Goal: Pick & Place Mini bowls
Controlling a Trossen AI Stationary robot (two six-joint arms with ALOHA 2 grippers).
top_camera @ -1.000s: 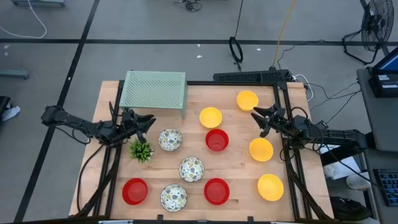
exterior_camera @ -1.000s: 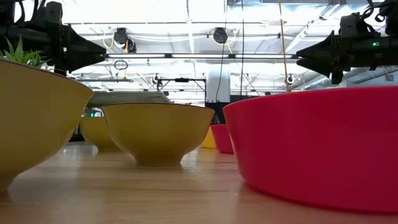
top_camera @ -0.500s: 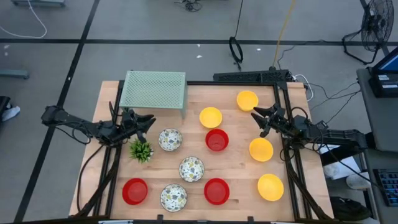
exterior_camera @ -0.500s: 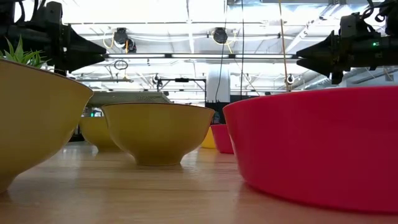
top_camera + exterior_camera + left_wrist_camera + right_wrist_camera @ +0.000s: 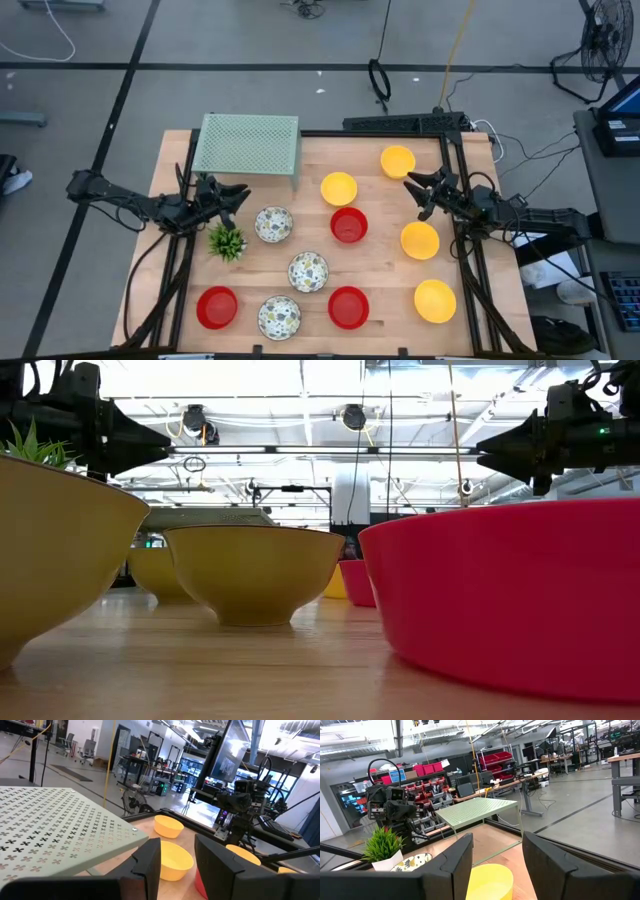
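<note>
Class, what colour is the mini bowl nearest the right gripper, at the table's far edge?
Plain yellow. The mini bowl lies just beyond the right gripper; the high view shows it best.

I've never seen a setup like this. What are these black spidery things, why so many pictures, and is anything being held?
They are two robot arms at a wooden table. One picture looks straight down, one sits at tabletop height, and two come from cameras on the arms' wrists. Seen from above, the left hand hangs beside a pale green mesh rack and a small green plant; the right hand hangs near the yellow bowls. Red bowls and speckled white bowls lie scattered too. Both hands are open and hold nothing.
</note>
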